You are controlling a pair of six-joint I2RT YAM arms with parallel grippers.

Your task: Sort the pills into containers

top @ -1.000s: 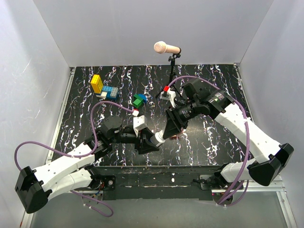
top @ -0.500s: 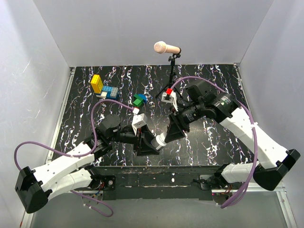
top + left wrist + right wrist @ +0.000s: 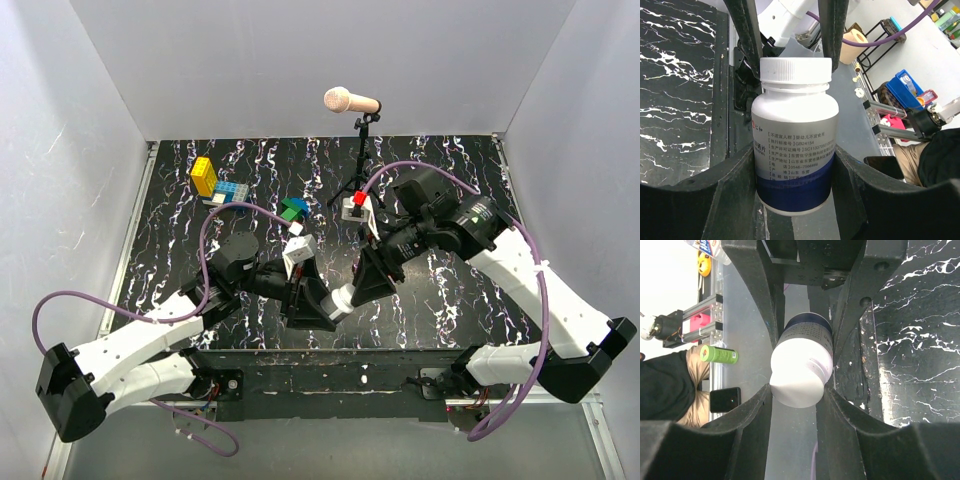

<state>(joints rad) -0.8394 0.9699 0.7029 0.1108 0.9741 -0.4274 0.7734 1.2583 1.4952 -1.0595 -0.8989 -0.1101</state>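
A white pill bottle [image 3: 341, 297] with a white cap and a blue band is held in the air near the table's front edge, between both grippers. My left gripper [image 3: 318, 300] is shut on the bottle's body [image 3: 795, 145], its fingers [image 3: 735, 180] against the lower label. My right gripper [image 3: 358, 290] is shut on the cap [image 3: 799, 375]; its black fingers [image 3: 747, 35] flank the cap [image 3: 796, 67] in the left wrist view. The right gripper [image 3: 796, 395] pinches the cap on both sides. The reddish-brown box with pale pinkish lids is not in view, and no pills show.
Yellow [image 3: 204, 176], blue [image 3: 231, 193] and green [image 3: 293, 211] toy blocks sit at the back left of the black marbled table [image 3: 450, 290]. A microphone [image 3: 350, 100] on a stand [image 3: 360, 165] stands at the back centre. White walls enclose three sides.
Both arms kept hold of the bottle and shifted it slightly toward the front edge. The right arm's elbow swung right; the left wrist rose and moved toward the front edge.
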